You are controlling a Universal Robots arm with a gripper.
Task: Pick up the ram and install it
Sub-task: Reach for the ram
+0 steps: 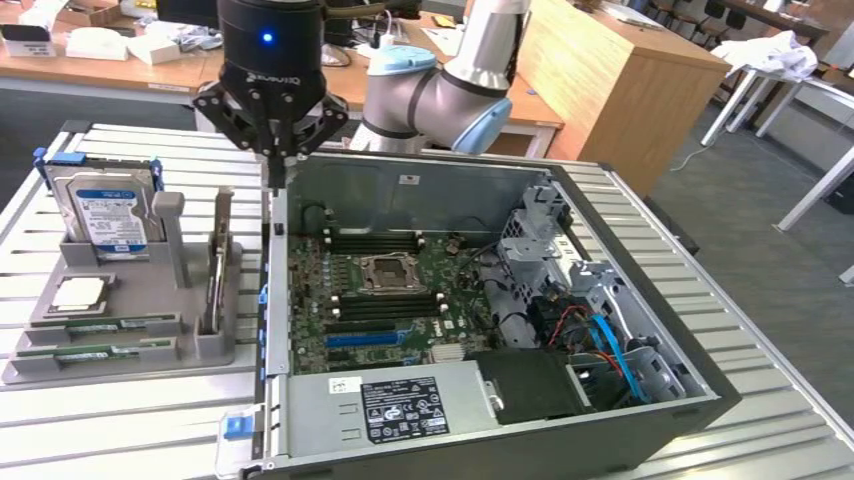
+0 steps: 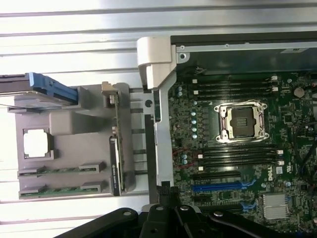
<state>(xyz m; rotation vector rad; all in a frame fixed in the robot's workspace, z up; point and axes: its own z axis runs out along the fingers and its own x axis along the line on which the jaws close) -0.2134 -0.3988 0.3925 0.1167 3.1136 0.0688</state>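
- Exterior view: a ribbed, silvery metal surface [image 1: 747, 330] carries everything here. In the wrist view its slats [image 2: 74, 29] run bright beyond the tray.
- A dark grey computer case [image 1: 400, 195] lies on its side with the panel off, and its inner wall [image 2: 237, 54] is bare metal.
- A silver robot arm with pale blue joints [image 1: 441, 90] reaches in from behind the case.
- A green motherboard [image 1: 340, 300] lies flat inside the case. Its long memory slots [image 2: 233, 87] flank the square processor socket [image 2: 242, 121].
- A grey plastic tray [image 1: 80, 370] sits just beside the case, on the exterior view's left.
- A silver hard drive with a blue-and-white label [image 1: 110, 215] stands upright at the tray's far end.
- The black pincer [image 1: 276, 175] hangs over the case's wall nearest the tray, its fingers pressed together with nothing between them. In the wrist view its tip [image 2: 166, 191] lies above that same wall.
- A thin expansion card [image 1: 218, 270] stands on edge in the tray's side nearest the case.
- The ram is two long, thin green circuit-board strips. The first ram strip [image 1: 104, 325] and the second ram strip [image 1: 91, 352] stand on edge in side-by-side slots at the tray's near end, well apart from the pincer. The wrist view shows both [image 2: 62, 170] [image 2: 62, 190].
- A square silver processor chip [image 1: 78, 292] rests between the hard drive and the strips.
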